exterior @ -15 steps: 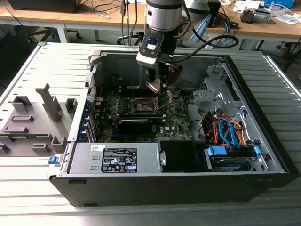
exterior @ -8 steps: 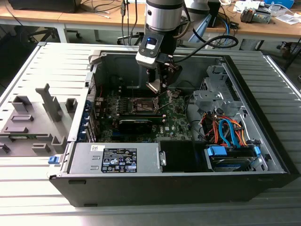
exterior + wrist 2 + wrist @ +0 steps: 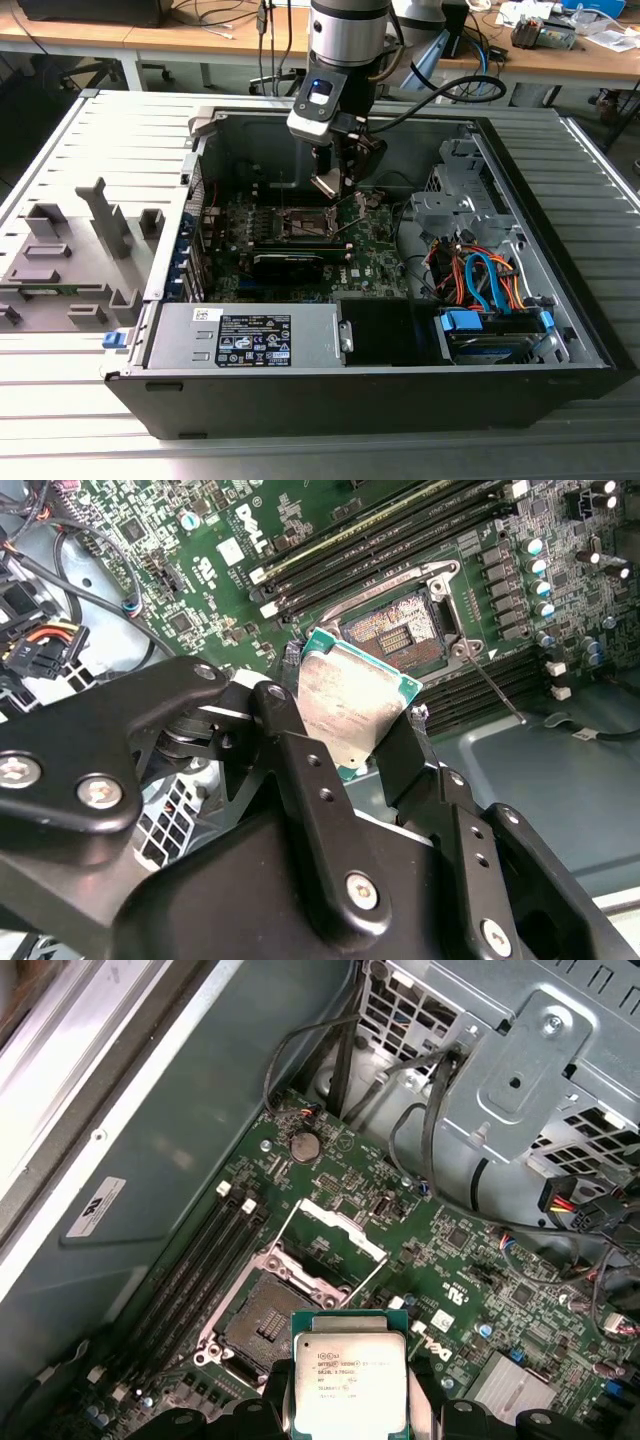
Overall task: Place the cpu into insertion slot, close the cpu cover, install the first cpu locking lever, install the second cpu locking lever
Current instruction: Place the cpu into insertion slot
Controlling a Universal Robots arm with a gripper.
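While near the insertion slot [image 3: 262,1328], cpu [image 3: 349,1382] in pincer [image 3: 345,730].

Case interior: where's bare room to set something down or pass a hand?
Bare: the dark bay between power supply and blue drive; the grey panel beside the memory slots. Crowded: the cables, and the slot under the cpu in the gripper.

1. In the exterior view the arm [image 3: 350,25] comes down from above, with its wrist section [image 3: 322,103] pointing downward.
2. The gripper [image 3: 332,185] hangs below the wrist, tilted slightly off vertical.
3. In both wrist views the two black fingers [image 3: 285,740] [image 3: 270,1398] press against opposite edges of the cpu [image 3: 350,705] [image 3: 350,1380].
4. The cpu is clamped between the fingertips, its metal top facing the first wrist view.
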